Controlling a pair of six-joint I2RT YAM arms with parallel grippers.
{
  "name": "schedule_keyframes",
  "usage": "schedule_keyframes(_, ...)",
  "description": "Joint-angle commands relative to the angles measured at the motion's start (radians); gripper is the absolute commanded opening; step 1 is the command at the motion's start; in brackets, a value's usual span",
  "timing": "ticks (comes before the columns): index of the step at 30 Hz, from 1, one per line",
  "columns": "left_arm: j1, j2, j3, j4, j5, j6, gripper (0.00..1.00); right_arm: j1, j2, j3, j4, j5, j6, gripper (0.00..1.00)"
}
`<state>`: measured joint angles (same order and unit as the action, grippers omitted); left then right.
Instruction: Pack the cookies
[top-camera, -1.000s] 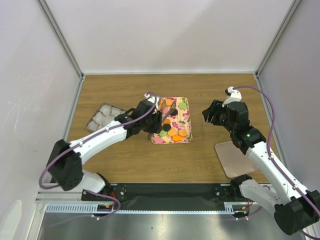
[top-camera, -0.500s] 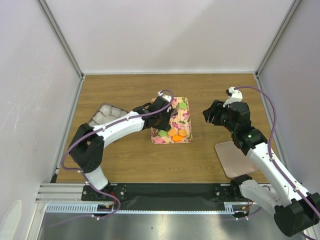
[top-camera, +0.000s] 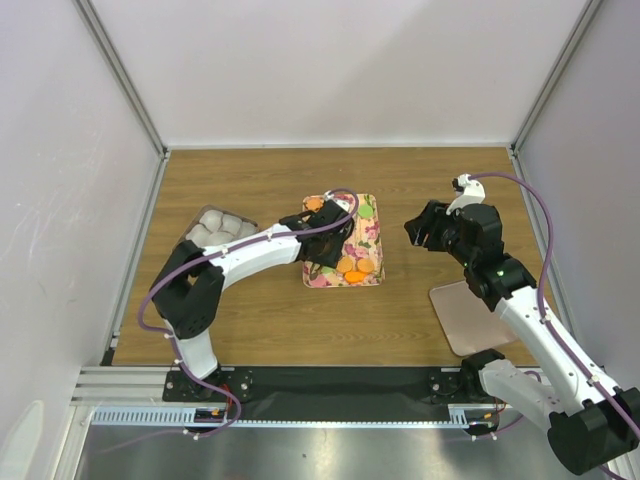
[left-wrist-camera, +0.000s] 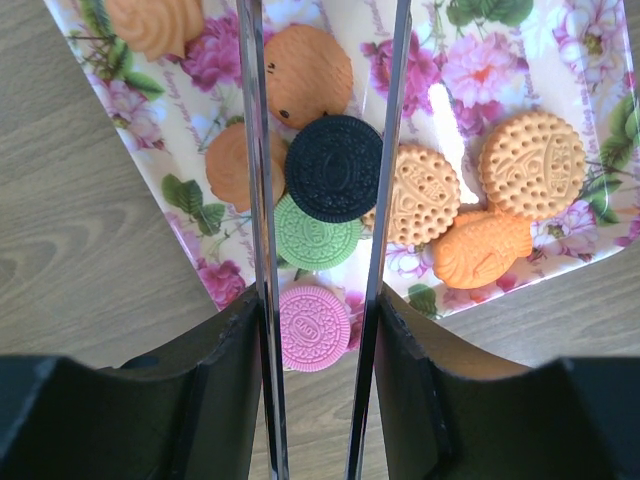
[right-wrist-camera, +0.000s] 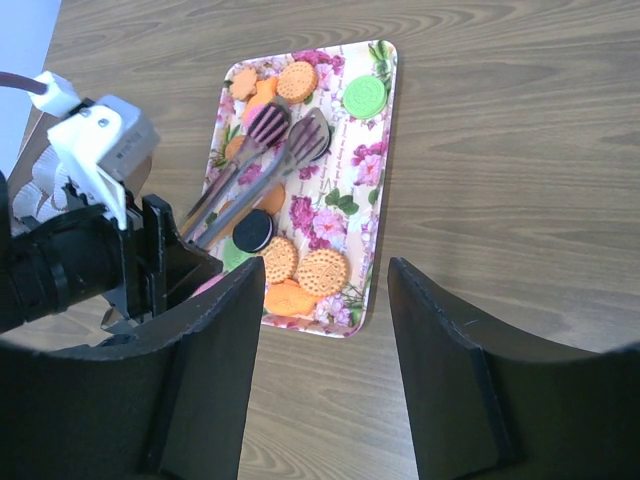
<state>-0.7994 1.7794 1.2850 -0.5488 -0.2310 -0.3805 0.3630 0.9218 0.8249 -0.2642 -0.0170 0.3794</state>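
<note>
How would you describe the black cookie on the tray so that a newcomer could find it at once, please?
Start at the floral-patterned rectangular tray in the middle of the wooden table. In its near half, toward the left edge, lies a round black embossed cookie overlapping a round green cookie. It is the only black one among orange, pink and green.

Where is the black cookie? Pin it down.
Centre of the left wrist view: the black cookie lies on the floral tray, between the arms of the tongs, overlapping a green cookie below it.

Bright, even light — soft shadows, glare streaking the tongs (left-wrist-camera: 253, 150), left pincer (left-wrist-camera: 320, 400) blurred.
</note>
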Motion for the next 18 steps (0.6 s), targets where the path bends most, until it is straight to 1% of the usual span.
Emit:
schedule_keyframes(1,-0.020,0.002,0.040,0.007,-0.014,0.029,0.48,-0.003,-0.024,0.005,0.023,-0.012,-0.020,0.58)
schedule_keyframes(12,-0.024,0.012,0.051,-0.014,-0.036,0.029,0.48,-0.002,-0.026,0.002,0.025,-0.012,-0.019,0.59)
schedule_keyframes(16,-0.024,0.015,0.056,-0.022,-0.048,0.029,0.45,-0.004,-0.024,0.000,0.026,-0.018,-0.019,0.58)
schedule_keyframes(18,-0.024,0.018,0.059,-0.026,-0.057,0.031,0.42,-0.004,-0.024,0.003,0.026,-0.023,-0.019,0.57)
